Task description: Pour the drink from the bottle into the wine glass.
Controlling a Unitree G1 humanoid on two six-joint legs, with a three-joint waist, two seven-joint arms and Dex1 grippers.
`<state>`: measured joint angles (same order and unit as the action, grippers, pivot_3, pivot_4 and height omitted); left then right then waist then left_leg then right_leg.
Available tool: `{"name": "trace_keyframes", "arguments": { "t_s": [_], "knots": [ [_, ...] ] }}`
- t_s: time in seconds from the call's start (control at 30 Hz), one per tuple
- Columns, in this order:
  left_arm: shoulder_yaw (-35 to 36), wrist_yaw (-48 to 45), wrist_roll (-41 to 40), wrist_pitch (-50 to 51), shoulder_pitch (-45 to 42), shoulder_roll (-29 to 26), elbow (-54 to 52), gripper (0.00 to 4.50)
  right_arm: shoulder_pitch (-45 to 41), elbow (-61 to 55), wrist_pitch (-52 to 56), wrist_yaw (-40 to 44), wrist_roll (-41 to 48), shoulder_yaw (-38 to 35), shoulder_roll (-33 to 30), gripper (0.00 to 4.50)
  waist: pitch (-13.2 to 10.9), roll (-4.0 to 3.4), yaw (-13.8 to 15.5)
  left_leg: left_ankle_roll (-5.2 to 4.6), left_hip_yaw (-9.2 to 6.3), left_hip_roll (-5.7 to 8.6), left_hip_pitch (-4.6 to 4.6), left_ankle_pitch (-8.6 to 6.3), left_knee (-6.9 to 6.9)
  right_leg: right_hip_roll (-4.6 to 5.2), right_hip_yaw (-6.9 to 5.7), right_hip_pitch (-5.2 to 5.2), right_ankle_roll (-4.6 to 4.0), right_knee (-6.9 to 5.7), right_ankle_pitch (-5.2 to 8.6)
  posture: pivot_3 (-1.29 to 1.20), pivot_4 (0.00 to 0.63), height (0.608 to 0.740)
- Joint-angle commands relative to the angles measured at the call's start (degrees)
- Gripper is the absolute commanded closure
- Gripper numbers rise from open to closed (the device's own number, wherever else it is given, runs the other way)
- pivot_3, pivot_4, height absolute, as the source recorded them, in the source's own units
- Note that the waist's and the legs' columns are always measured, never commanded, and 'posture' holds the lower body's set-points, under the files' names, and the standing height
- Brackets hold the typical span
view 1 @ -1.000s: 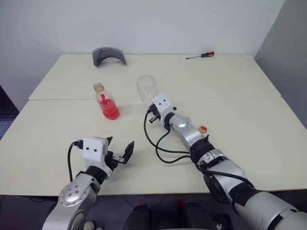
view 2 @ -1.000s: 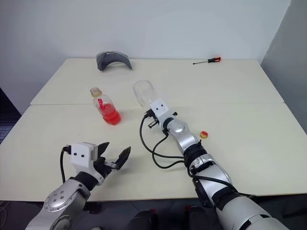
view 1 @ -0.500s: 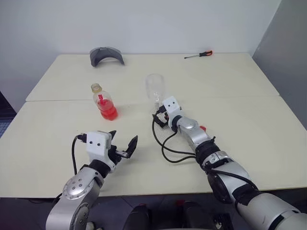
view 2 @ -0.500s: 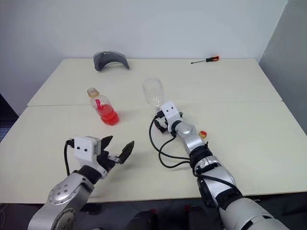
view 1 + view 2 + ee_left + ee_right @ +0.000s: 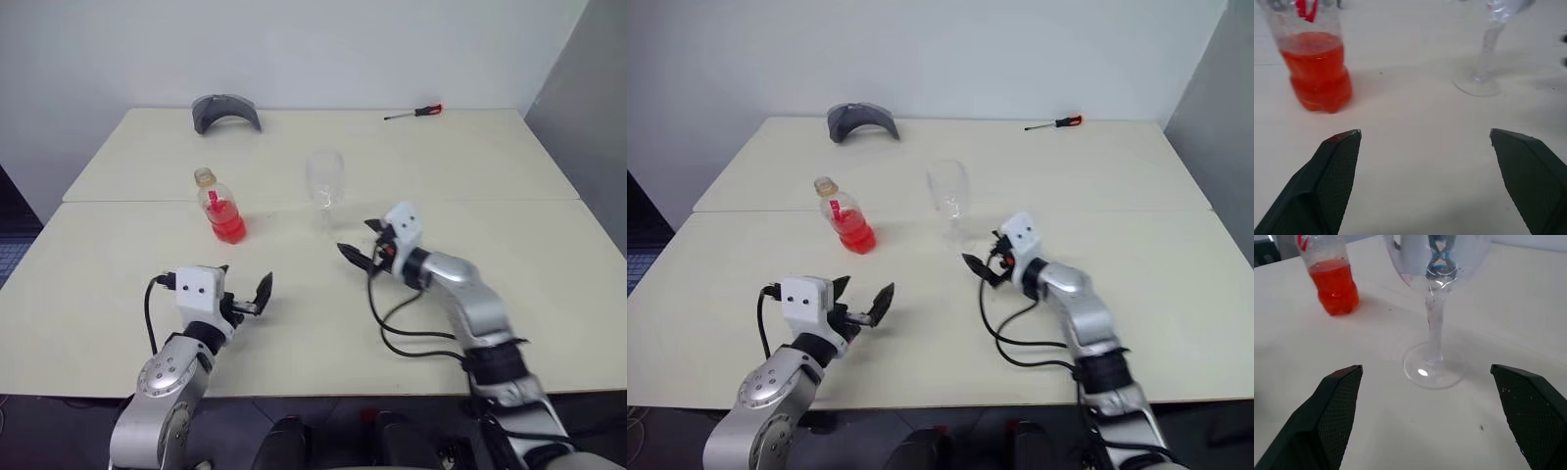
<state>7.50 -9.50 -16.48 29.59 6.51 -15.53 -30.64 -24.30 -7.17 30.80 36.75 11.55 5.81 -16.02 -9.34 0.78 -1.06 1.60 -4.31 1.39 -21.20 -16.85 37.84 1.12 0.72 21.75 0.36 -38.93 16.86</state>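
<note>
Released upright, wine glass [image 5: 324,181] stands beside the bottle [image 5: 222,209]; right gripper [image 5: 359,255] retreats, fingers spread like left gripper [image 5: 250,297]. Bottle light, slippery: grasp mid-body.

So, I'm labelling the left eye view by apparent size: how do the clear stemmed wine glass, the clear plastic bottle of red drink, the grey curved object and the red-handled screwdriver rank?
1. Clear stemmed wine glass and clear plastic bottle with its red drink: alike, unranked.
2. Grey curved object, though it lies farther back, so it is unsure.
3. Red-handled screwdriver, thinnest and also far.
</note>
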Motion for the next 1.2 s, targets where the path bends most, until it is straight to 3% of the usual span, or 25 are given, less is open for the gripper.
{"name": "trace_keyframes", "arguments": {
  "t_s": [0.03, 0.33, 0.7, 0.87, 1.2],
  "knots": [
    [2.4, 3.0, 2.2, -2.9, -2.5, 1.0, 2.1, 0.00, 1.8, -12.3, 5.5, 3.9, 7.0, -2.8, -3.8, 0.03, -0.1, 0.04, -0.1, 0.00, -0.01, 0.00, -0.01, 0.00, 0.00, 0.00, -0.01, 0.00, 0.00, 0.00, 0.00, 0.00, 0.150, 0.740],
    [4.6, 5.6, 5.9, -7.6, -8.5, 0.4, 8.6, 0.00, 4.8, -20.2, 5.8, 4.7, 11.0, 2.1, -4.8, 0.03, -0.2, 0.21, -0.5, 0.01, -0.01, -0.02, -0.02, 0.00, -0.03, -0.01, -0.04, 0.02, 0.02, 0.00, 0.01, 0.00, 0.150, 0.740],
    [9.0, 4.5, 4.7, -6.6, -16.5, -2.3, 14.9, 0.00, 1.0, -16.4, 2.4, 3.0, 9.7, 5.9, -0.9, 0.03, -0.3, 0.44, -0.4, 0.05, -0.06, -0.02, -0.13, 0.02, 0.00, -0.01, -0.10, 0.16, 0.04, -0.02, -0.01, 0.00, 0.150, 0.740],
    [8.0, 2.3, 3.3, -7.5, -19.8, -1.7, 19.2, 0.00, 1.2, -16.7, 2.6, 0.8, 9.8, 6.4, 0.5, 0.03, -0.3, 0.44, -0.4, 0.25, -0.10, 0.00, -0.57, 0.14, 0.11, 0.01, -0.14, 0.53, 0.04, -0.03, -0.04, 0.00, 0.150, 0.740],
    [7.2, 0.3, 4.2, -12.3, -25.6, -2.0, 29.1, 0.00, 0.9, -17.3, 2.8, -1.8, 9.3, 7.2, 0.7, 0.03, -0.3, 0.45, -0.3, 0.27, -0.11, 0.01, -0.60, 0.15, 0.11, 0.02, -0.16, 0.56, 0.05, -0.04, -0.04, 0.00, 0.150, 0.740]
  ]
}}
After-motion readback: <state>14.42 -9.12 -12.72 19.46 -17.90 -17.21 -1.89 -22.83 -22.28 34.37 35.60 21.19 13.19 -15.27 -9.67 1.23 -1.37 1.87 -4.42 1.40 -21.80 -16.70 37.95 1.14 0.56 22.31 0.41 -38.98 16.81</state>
